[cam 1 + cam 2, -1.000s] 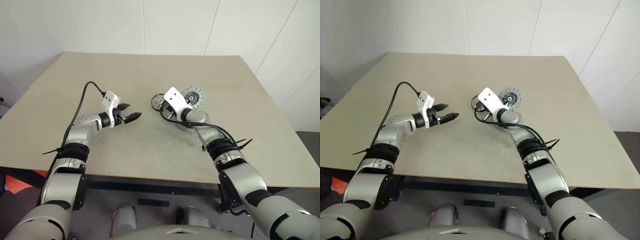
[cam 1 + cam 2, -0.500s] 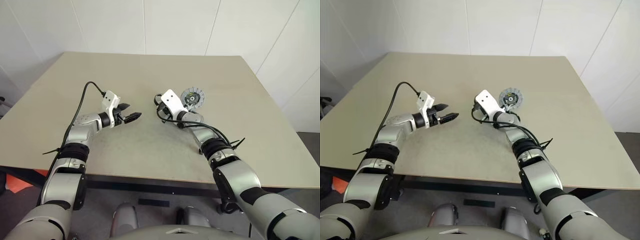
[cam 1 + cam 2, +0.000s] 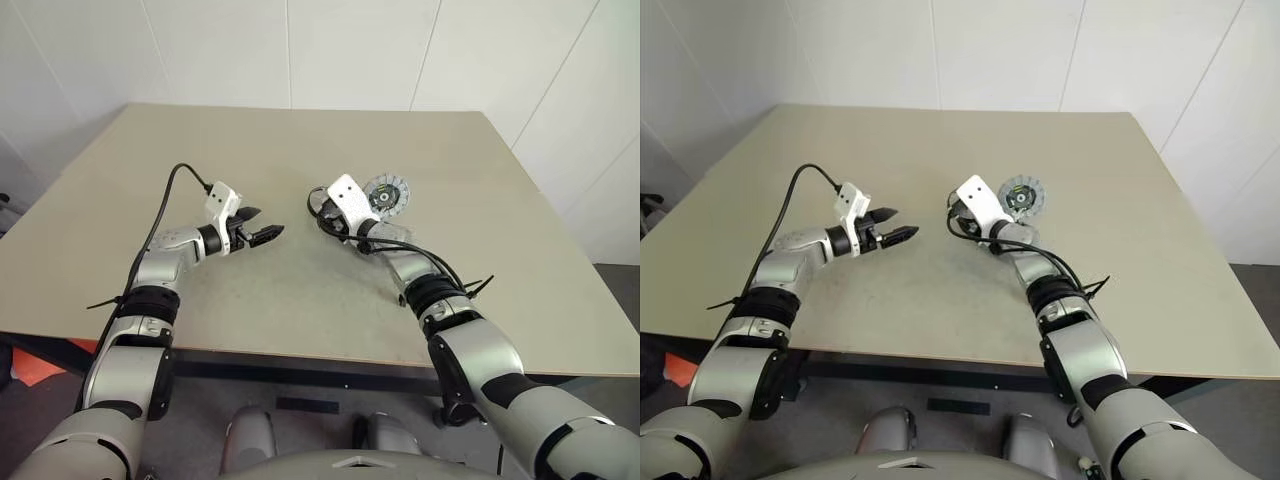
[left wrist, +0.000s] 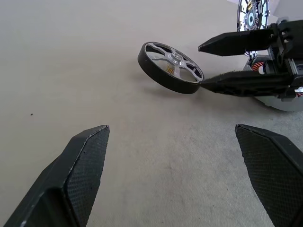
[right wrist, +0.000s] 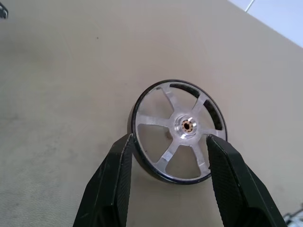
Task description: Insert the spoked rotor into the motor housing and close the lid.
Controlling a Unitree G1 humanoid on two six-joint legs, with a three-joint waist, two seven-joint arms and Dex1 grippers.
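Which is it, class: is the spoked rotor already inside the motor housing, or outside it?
Outside. The spoked rotor sits tilted between the right gripper's spread fingers, beside the motor housing.

Bare surface [image 3: 280,290] ahead of my left hand [image 4: 173,156], spoked rotor [image 4: 170,66] and right hand [image 4: 201,64] blocking beyond

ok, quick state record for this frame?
left end effector: open, empty, above table
right end effector: open, fingers either side of spoked wheel
spoked wheel: outside motor
motor: by right end effector, copper windings showing
lid: tilted up on table, off motor
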